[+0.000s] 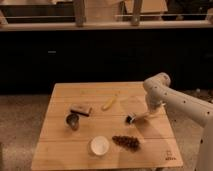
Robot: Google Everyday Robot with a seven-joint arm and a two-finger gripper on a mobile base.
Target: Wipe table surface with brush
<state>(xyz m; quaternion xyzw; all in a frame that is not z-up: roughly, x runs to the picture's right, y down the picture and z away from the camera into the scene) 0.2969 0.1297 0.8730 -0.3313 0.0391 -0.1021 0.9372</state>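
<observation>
Worktop (pixel 60 150): light wooden planks, square, small dark mark at the near right corner.

Brush (pixel 136 118): white handle, dark round head; lies right of centre, head pointing left and resting on the wood, handle running up to the right.

End effector (pixel 148 114): white arm reaches in from the right, its tip low over the right part of the worktop at the handle's far end, apparently clamped on the handle.

Other items: banana (pixel 109 102) at centre back; dark rectangular block (pixel 81 110) and dark metal cup (pixel 73 120) at left; white bowl (pixel 99 145) and brown cluster (pixel 126 142) near the front.

Handling advice: keep the head pressed flat, sweep in even strokes, and steer clear of the banana and brown cluster.
</observation>
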